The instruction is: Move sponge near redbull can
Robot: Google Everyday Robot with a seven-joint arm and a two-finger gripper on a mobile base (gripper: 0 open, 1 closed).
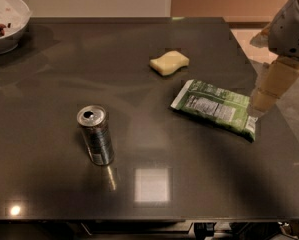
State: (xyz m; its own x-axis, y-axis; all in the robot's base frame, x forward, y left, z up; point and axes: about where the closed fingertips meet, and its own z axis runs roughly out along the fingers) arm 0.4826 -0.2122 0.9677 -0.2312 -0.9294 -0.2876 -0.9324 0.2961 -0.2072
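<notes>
The pale yellow sponge (169,63) lies flat on the dark table (49,184), right of centre toward the back. The silver-and-blue redbull can (95,135) stands upright at the front left of centre, well apart from the sponge. My gripper (267,90) hangs at the table's right edge, just above the right end of a green snack bag, to the right of and nearer than the sponge. It holds nothing that I can see.
A green printed snack bag (215,108) lies flat between the sponge and my gripper. A white bowl (8,26) with dark bits stands at the back left corner. The table's right edge runs below my arm (291,26).
</notes>
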